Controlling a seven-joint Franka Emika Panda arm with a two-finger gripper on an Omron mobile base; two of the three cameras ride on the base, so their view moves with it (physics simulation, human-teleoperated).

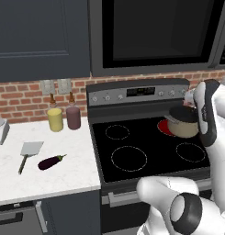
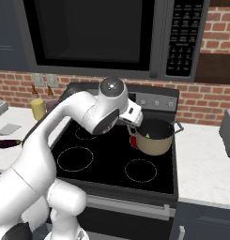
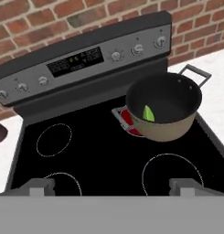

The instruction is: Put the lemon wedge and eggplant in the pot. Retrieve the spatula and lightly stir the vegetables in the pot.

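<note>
One vegetable in, one waiting on the bench

One lemon wedge (image 3: 148, 113) lies inside the pot (image 3: 166, 130), which sits on the stove's (image 1: 150, 151) back right burner, glowing red. My end effector (image 3: 112, 186) hangs above the cooktop with its jaws spread wide and nothing between them; the pot is ahead of it and apart from its fingertips (image 3: 40, 186). The eggplant (image 1: 52, 161) lies on the white bench (image 1: 72, 174) left of the stove, just beside the spatula (image 1: 27, 153), whose grey blade points toward the brick wall. A yellow bottle (image 1: 55, 118) and a maroon bottle (image 1: 73, 115) stand at the back of the bench.
</note>
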